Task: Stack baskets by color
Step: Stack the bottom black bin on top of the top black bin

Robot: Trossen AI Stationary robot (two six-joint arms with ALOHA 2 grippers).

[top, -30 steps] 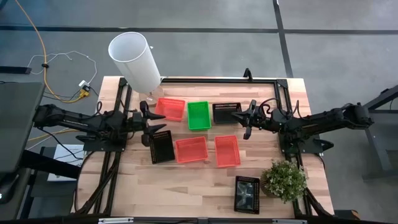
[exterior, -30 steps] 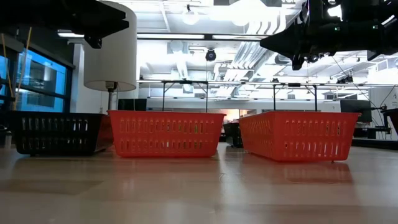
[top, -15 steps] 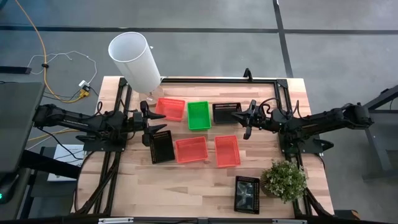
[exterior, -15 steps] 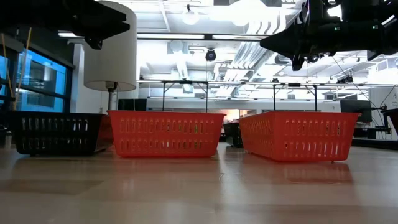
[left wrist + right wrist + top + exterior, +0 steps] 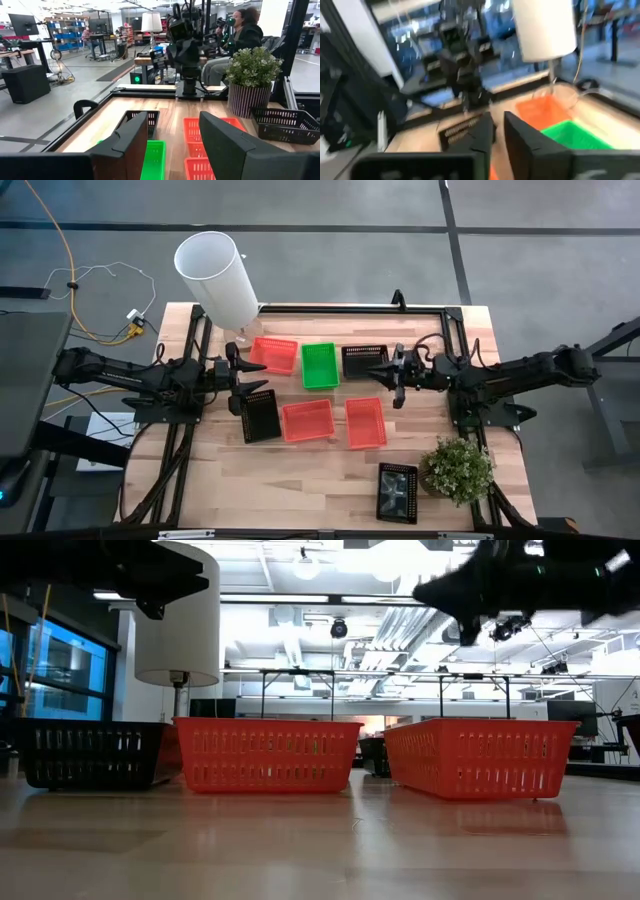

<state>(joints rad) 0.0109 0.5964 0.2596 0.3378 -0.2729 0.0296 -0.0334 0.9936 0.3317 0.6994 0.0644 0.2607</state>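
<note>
Your right gripper (image 5: 386, 372) has just slid toward frame centre, high above the table. Its fingers (image 5: 485, 137) have cracked slightly apart, holding nothing, so it looks like a pick lining up. The left gripper (image 5: 243, 383) waits centre-left, fingers (image 5: 131, 145) open and empty.

At the bottom of the frame, a lone black basket (image 5: 397, 492) sits beside the plant (image 5: 460, 470). The middle row has a second black basket (image 5: 260, 416), a red basket (image 5: 308, 420) and another red basket (image 5: 365, 422). The upper row has a third red basket (image 5: 274, 353) and a green basket (image 5: 320, 365). All sit empty on the tabletop (image 5: 300, 480), and you've no visible stack yet.

Right gripper (image 5: 385, 373) nearer the centre; fingers (image 5: 482, 131) slightly parted
</note>
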